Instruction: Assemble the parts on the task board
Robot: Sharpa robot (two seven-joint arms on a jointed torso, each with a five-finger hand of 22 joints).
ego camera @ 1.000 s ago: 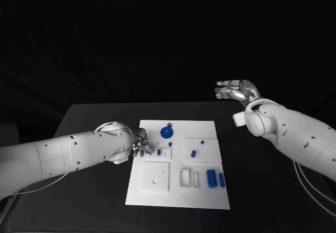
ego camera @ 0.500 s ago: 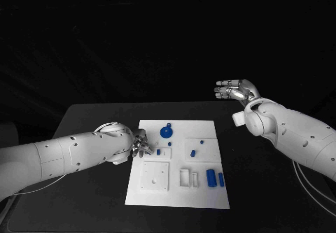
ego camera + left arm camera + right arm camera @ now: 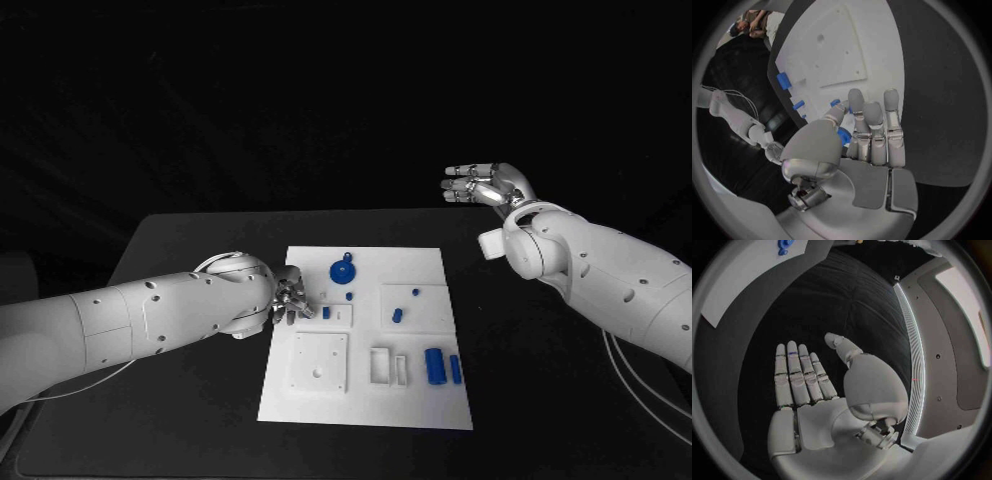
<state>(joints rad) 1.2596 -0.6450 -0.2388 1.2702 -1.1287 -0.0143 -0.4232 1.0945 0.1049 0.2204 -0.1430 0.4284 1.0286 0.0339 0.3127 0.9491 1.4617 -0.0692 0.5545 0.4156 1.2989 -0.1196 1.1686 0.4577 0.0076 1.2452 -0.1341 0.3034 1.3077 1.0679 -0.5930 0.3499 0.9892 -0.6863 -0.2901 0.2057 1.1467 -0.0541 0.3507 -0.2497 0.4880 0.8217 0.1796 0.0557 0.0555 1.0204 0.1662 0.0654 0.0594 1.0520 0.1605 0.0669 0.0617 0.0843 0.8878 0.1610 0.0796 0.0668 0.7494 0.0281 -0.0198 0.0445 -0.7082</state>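
The white task board (image 3: 418,262) lies in the middle of the black table. On it are a round blue part (image 3: 343,270), small blue pegs (image 3: 327,313) (image 3: 398,316) (image 3: 415,293) and two blue cylinders (image 3: 434,367) at the near right. My left hand (image 3: 293,300) hovers at the board's left edge, fingers (image 3: 874,130) bent, thumb and forefinger pinched together over the board (image 3: 879,55), most likely holding something. A blue part (image 3: 844,136) shows through the gap between thumb and fingers. My right hand (image 3: 488,186) is raised beyond the table's far right corner, open and empty (image 3: 807,385).
A white square plate (image 3: 320,360) with a hole sits at the board's near left, next to a narrow white frame (image 3: 384,366). Black table surface (image 3: 188,250) surrounds the board on all sides.
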